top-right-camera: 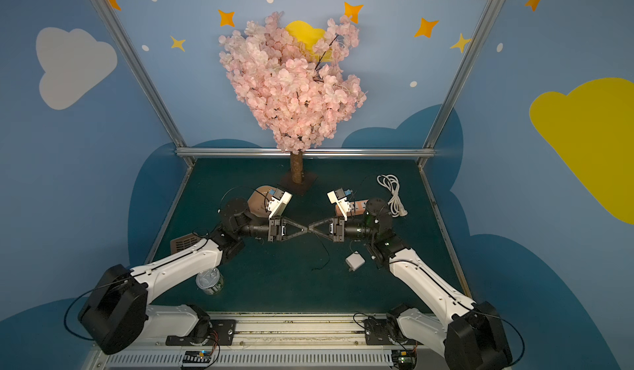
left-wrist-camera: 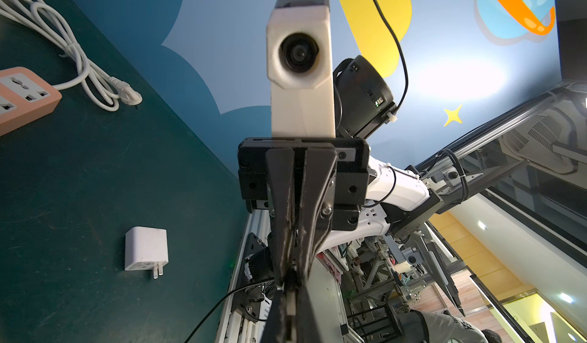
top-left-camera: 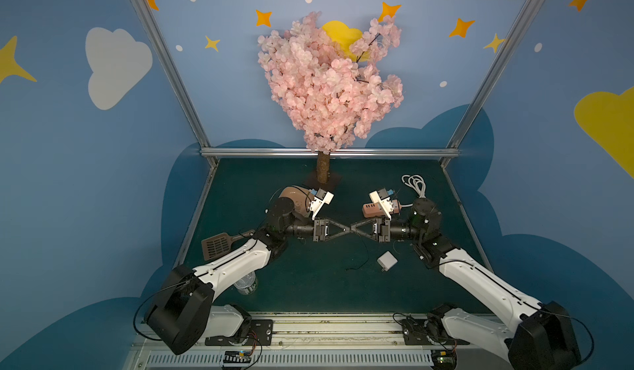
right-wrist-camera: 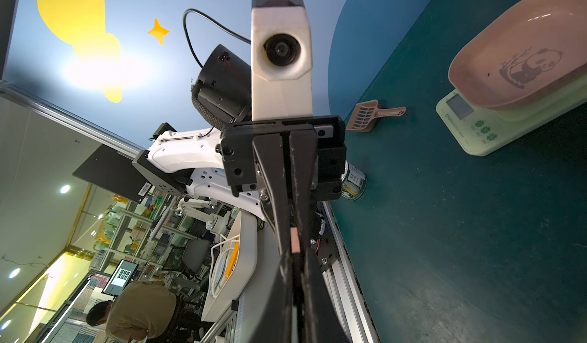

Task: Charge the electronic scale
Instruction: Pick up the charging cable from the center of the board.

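Remote view: a dark green table (top-left-camera: pixel 308 293) boxed in by blue walls (top-left-camera: pixel 85 186) painted with clouds and stars, with a pink blossom tree (top-left-camera: pixel 329 83) at the middle of its far edge.

At the table's centre my left gripper (top-left-camera: pixel 345 229) and right gripper (top-left-camera: pixel 354 229) meet tip to tip above the surface, both with jaws drawn narrow. The left pinches the pale plug (left-wrist-camera: pixel 289 306) of a thin black cable (left-wrist-camera: pixel 219 305), which hangs down to the table toward the near edge. The right's tips close at the same plug, but I cannot tell whether they grip it.

The scale (right-wrist-camera: pixel 514 80), pale green under a pink panda-printed top, sits left of centre toward the far edge, near the tree's foot. It is beyond the left arm (top-left-camera: pixel 240 258), apart from both grippers and half hidden in both top views.

A power strip (top-left-camera: pixel 368 210) lies right of centre toward the far edge. A charger (top-left-camera: pixel 387 261) lies right of centre, nearer the near edge.
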### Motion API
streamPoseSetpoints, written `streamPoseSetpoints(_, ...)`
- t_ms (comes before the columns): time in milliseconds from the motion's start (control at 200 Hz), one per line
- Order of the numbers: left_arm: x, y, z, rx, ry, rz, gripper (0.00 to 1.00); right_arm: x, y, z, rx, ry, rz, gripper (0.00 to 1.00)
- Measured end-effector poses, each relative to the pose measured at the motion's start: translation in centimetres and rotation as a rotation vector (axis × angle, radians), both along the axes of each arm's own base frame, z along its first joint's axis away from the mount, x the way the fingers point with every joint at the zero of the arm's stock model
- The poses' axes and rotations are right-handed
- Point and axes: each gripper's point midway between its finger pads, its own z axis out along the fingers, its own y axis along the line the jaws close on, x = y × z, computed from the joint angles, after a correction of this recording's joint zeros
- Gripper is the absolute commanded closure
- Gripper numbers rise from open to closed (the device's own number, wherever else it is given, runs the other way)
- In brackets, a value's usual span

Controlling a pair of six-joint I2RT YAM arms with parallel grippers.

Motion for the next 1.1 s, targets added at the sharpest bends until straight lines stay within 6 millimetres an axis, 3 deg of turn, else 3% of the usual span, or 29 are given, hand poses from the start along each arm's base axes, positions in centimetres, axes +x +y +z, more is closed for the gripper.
streamPoseSetpoints(130,-0.21,-0.18,0.11,-0.004,-0.006,-0.005,0.95,-0.25,-0.29,0.12,-0.003,-0.004,-0.004,0.87)
streamPoseSetpoints(576,0.32,-0.18,-0.06,-0.001,0.007,0.019,0.95,-0.85,-0.82,-0.63,0.000,0.005,0.010,0.81)
streamPoseSetpoints(866,0.15,-0.36,-0.10,-0.002,0.007,0.012,0.95,-0.70,-0.60,-0.41,0.015,0.011,0.023,0.81)
streamPoseSetpoints(1096,-0.02,-0.48,-0.04,-0.004,0.004,0.007,0.95,-0.60,-0.52,-0.42,0.021,0.015,0.025,0.87)
